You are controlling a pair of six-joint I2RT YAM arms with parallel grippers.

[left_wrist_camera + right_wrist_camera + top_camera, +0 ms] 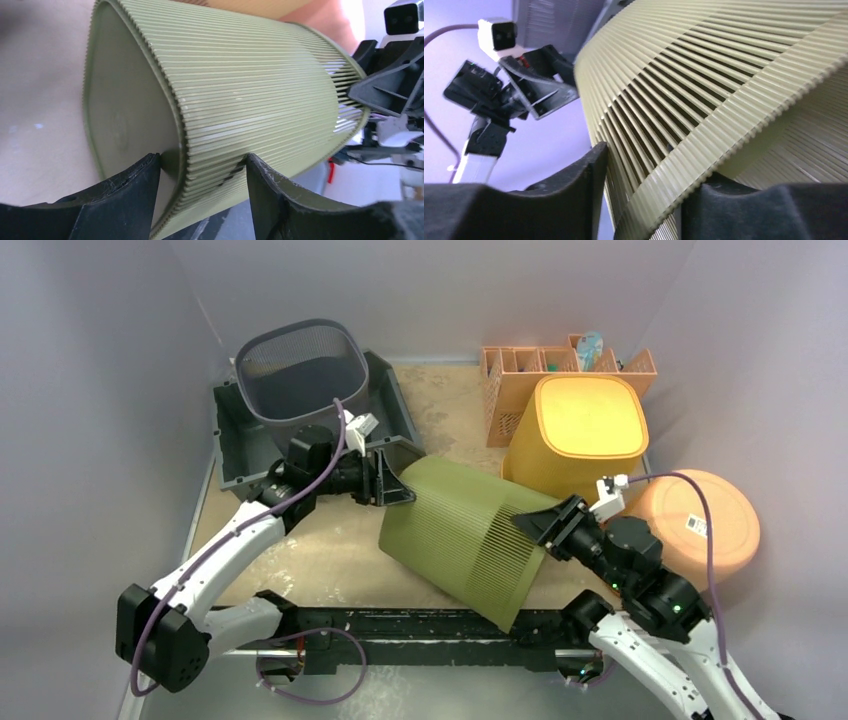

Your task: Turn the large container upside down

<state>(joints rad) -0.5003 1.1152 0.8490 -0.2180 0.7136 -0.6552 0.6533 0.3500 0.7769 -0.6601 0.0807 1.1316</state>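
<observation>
The large container [460,535] is an olive-green ribbed bin lying on its side in the middle of the table. Its closed base points to the upper left and its open rim to the lower right. My left gripper [395,480] clamps the base corner, with one finger on the flat bottom and the other on the ribbed wall, as the left wrist view shows [202,160]. My right gripper [540,523] clamps the open rim, one finger outside and one inside, as the right wrist view shows [649,165]. The bin fills both wrist views [240,75] [724,75].
A dark mesh basket [300,365] stands in a grey tray [230,450] at the back left. An orange organiser [510,375], an upturned yellow bin [585,430] and an orange round container [700,525] crowd the right. A black rail [400,625] runs along the near edge.
</observation>
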